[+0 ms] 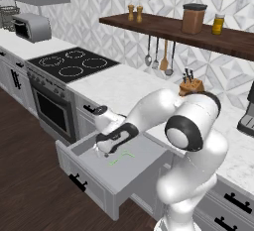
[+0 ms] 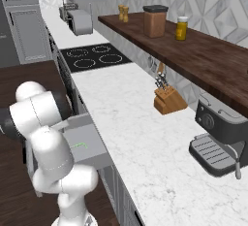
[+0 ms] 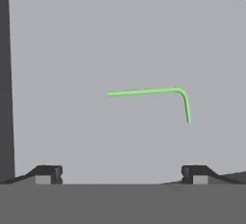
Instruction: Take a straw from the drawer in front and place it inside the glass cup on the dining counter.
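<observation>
Drawer out, straw not yet taken

The hand, spread wide and empty, hangs over the straw mid-floor in the drawer; grasp and delivery remain.

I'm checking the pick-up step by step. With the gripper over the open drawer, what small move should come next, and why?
Probably lower the gripper straight down toward the straw. The drawer is already pulled out, the straw lies flat on its grey floor, and the fingertips stand wide apart with nothing between them. The bent straw sits ahead between them, so a descent followed by closing seems fitting.
</observation>
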### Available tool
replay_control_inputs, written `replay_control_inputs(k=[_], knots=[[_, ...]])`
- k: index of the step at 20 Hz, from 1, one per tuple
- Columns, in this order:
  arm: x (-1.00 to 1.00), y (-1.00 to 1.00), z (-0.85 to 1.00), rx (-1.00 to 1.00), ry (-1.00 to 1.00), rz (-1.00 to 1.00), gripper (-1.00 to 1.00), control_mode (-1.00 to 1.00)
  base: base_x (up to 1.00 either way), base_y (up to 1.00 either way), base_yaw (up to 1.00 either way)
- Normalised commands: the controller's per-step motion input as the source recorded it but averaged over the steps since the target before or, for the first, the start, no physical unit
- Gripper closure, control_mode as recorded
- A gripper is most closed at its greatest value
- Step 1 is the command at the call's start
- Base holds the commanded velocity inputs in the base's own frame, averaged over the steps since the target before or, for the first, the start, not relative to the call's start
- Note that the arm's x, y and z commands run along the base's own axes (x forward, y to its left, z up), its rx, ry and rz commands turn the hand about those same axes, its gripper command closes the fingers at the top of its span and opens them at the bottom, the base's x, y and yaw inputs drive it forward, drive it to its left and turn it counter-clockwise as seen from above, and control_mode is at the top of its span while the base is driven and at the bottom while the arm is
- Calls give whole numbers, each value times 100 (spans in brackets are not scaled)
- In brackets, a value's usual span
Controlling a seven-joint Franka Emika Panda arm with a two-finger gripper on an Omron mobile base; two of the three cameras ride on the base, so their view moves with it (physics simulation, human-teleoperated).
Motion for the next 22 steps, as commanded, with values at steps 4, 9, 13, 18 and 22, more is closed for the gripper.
replay_control_inputs(k=[4, 9, 13, 18, 22], knots=[[67, 5, -73, 16, 39, 0, -100, -100, 0, 0, 0], [6, 44, -48, 11, 19, 3, -100, -100, 0, 0, 0], [-21, 51, -14, 6, -1, 1, -100, -100, 0, 0, 0], [-15, 30, -20, 0, -8, 0, -100, -100, 0, 0, 0], [0, 13, -31, 0, -1, 0, -100, -100, 0, 0, 0]])
